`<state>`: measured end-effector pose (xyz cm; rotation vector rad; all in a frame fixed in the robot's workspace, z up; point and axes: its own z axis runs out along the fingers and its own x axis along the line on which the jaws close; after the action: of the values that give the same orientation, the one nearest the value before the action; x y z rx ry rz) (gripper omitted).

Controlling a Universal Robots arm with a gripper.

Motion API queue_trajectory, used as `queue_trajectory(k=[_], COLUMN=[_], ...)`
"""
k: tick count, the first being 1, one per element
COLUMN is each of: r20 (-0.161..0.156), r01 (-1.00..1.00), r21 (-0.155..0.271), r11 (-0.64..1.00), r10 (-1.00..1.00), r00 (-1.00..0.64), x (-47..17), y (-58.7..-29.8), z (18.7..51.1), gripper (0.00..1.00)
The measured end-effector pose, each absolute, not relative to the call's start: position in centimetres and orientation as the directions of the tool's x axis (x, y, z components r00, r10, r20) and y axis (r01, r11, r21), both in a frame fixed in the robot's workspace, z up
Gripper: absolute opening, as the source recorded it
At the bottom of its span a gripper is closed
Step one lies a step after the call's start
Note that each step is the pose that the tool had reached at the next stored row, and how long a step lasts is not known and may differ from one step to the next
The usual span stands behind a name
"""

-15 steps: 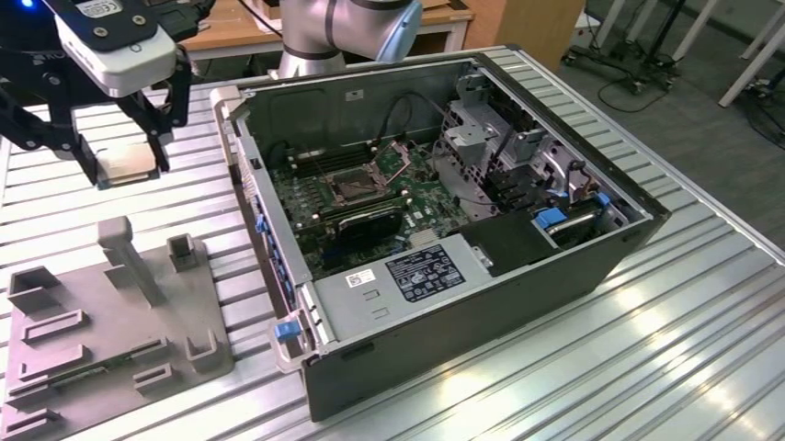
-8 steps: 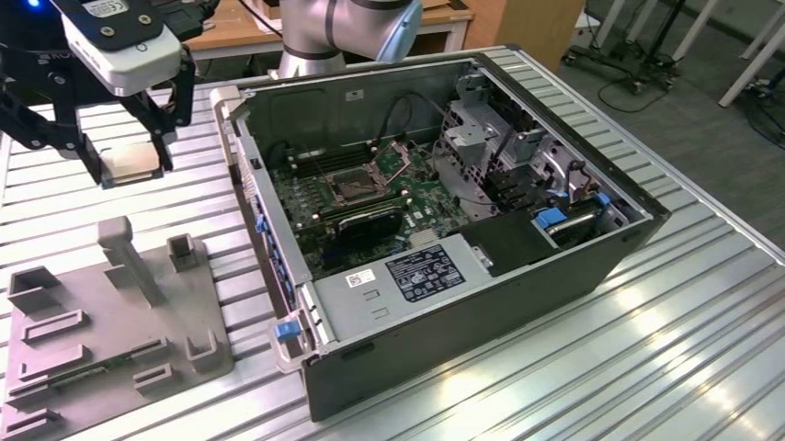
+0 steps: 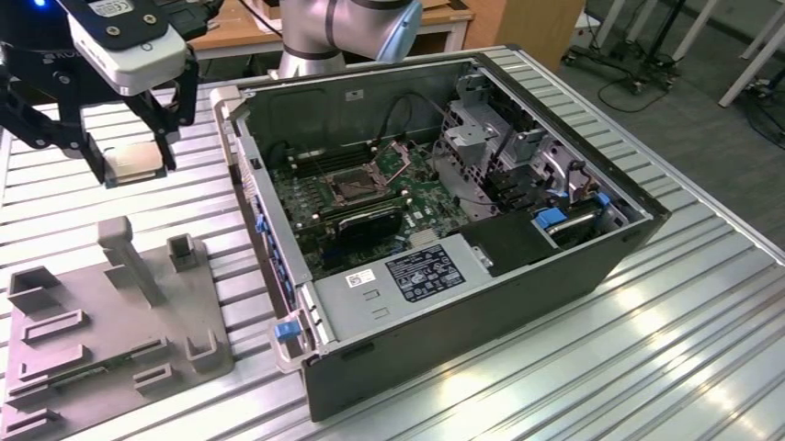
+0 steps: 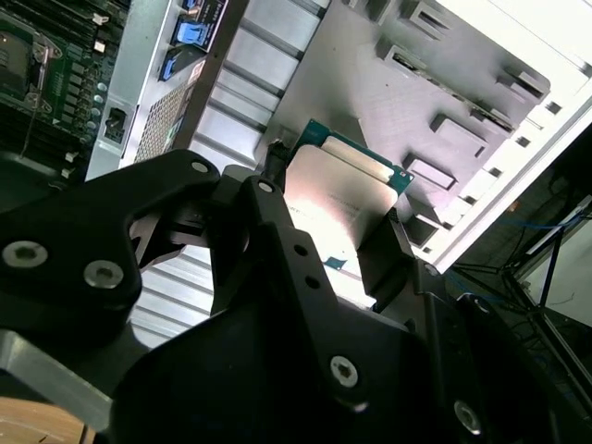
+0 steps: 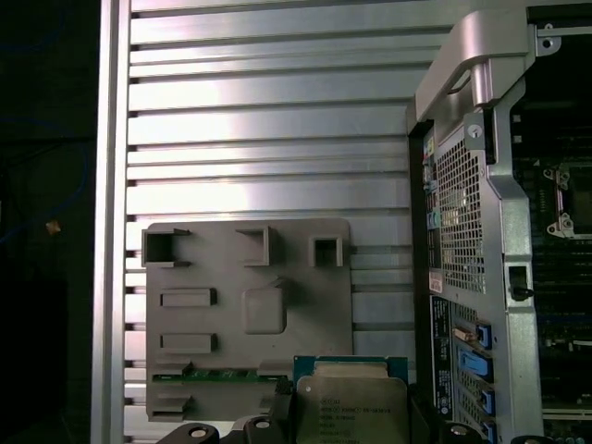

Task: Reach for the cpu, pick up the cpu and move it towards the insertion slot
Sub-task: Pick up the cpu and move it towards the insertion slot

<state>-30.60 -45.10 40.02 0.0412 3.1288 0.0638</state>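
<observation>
The cpu (image 3: 132, 162) is clamped between the jaws by two opposite edges and is carried clear of the bench (image 3: 687, 367). The grey tray (image 3: 117, 312) lies below the jaws and a little to one side. The insertion slot (image 3: 348, 187) is seen well apart from the jaws, inside the open computer case (image 3: 491, 276), beyond the case's side wall. The carrying step is judged to be under way, with most of the travel not yet covered. It is judged best done if the chip is kept level and high enough for the case wall to be cleared. The clamping force should be left as it is, and the chip's edges should be squared to the socket frame.
</observation>
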Motion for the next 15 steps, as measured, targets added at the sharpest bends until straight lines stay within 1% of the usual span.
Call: queue_trajectory(k=[15], r20=[-0.011], r01=[0.026], r21=[0.041], r11=[0.999], r10=[0.027], r00=[-1.0], x=[-30.13], y=[-45.1], z=[40.02], gripper=[0.55])
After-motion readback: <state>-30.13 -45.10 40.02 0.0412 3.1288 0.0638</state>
